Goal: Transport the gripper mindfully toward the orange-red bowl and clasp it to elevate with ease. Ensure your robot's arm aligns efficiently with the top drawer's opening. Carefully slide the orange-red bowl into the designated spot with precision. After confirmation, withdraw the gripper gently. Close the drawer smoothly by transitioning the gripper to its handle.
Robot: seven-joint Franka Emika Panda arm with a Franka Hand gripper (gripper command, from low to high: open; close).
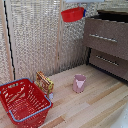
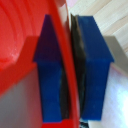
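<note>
Exterior view, from its left to its right. Red wire basket (image 1: pixel 22 101) sits on the light wooden table (image 1: pixel 95 107) at the near left corner, blue trim along its rim. Just beside it, toward the right, a small yellow-and-red carton (image 1: pixel 44 83) stands upright, close to the basket's far corner; whether they touch cannot be told. Further right, a pink cup (image 1: pixel 79 83) stands upright on the table, apart from the carton. Behind all of this, a pale mesh screen (image 1: pixel 35 35) forms the backdrop.

Orange-red bowl (image 1: pixel 72 14) is up in the air near the top edge, well above the table, hanging from the gripper (image 1: pixel 79 5), of which a white sliver shows at the frame's top and a blue fingertip at the bowl's right side. Bowl lies just left of the dark brown cabinet. Top drawer (image 1: pixel 106 36) stands pulled out, silver handle (image 1: pixel 103 37) across its front; a lower drawer (image 1: pixel 108 63) beneath is closed.

Wrist view: two blue fingers (image 2: pixel 50 70) pinch the bowl's rim (image 2: pixel 70 70) between them, one inside the bowl, one outside. Gripper clenched on the orange-red bowl.
</note>
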